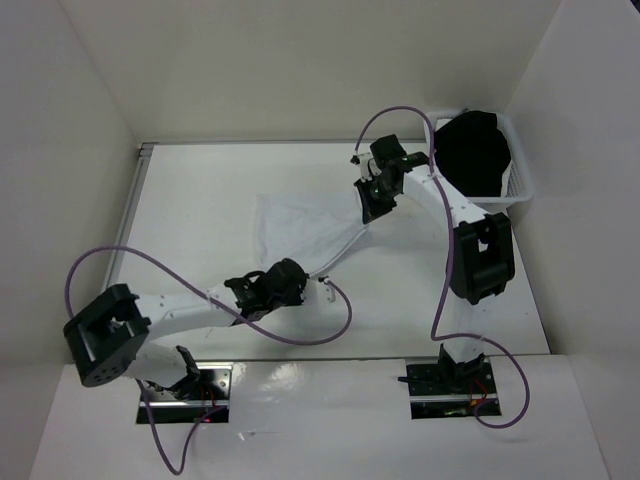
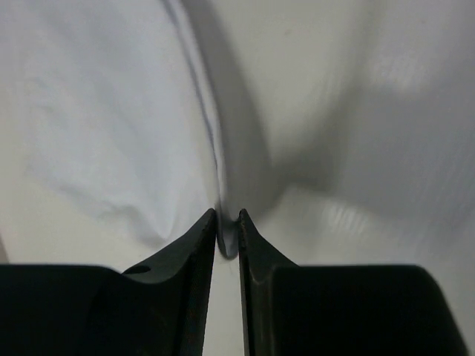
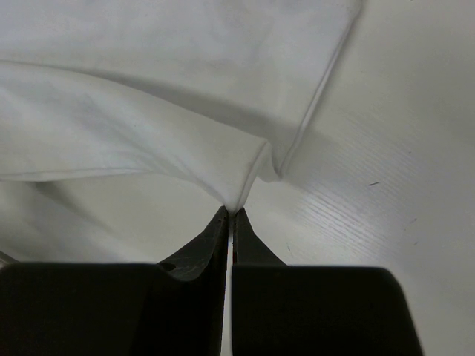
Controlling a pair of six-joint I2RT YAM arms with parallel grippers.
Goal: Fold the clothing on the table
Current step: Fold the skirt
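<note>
Stood as a large flat matte white rectangular tabletop [image 1: 200, 200], with a grey metal rail [image 1: 137, 200] along the 9 o'clock edge. Carried a thin white wrinkly fabric garment [image 1: 300, 225] near the middle, partly flat, partly drawn into a taut fold running from 1 toward 7 o'clock. Bore a white slotted plastic basket [image 1: 520, 185] at the 2 o'clock corner, apart from the garment.

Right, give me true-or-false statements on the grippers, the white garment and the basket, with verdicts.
1. The right gripper pinches the white garment's edge. True.
2. The left gripper hangs wide open, clear of the garment. False: its jaws are nearly together with fabric between them.
3. The basket holds a black garment. True.
4. The white garment lies in the basket. False: it is on the table, held by both grippers.
</note>
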